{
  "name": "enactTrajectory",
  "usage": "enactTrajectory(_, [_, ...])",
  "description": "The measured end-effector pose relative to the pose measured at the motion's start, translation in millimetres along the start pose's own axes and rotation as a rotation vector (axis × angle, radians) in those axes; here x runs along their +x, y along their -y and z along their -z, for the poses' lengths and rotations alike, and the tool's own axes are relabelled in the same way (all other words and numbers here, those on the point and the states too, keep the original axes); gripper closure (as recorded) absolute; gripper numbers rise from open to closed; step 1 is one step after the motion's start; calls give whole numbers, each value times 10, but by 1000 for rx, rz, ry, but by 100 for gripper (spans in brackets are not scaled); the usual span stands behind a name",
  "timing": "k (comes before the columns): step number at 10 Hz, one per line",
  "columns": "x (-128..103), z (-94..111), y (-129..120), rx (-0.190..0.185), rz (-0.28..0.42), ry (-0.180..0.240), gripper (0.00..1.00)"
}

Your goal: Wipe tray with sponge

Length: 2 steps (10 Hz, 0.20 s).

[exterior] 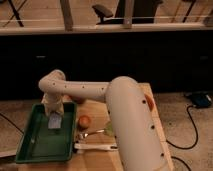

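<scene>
The green tray (35,145) lies on the wooden table at the lower left. My gripper (54,113) is at the end of the white arm, pointing down over the middle of the tray's far part. It is shut on the small blue-grey sponge (55,121), which is held upright with its edge down. The gripper's body hides the top of the sponge.
Right of the tray lie an orange round fruit (85,120), a green item (109,129) and a white utensil (95,147). An orange object (150,102) shows behind my thick arm (132,125), which covers much of the table. A dark counter stands behind.
</scene>
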Motion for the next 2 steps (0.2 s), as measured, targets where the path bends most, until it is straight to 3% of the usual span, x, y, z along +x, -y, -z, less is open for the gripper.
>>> enactTrajectory(2, [-11, -16, 18, 0, 2, 3, 100])
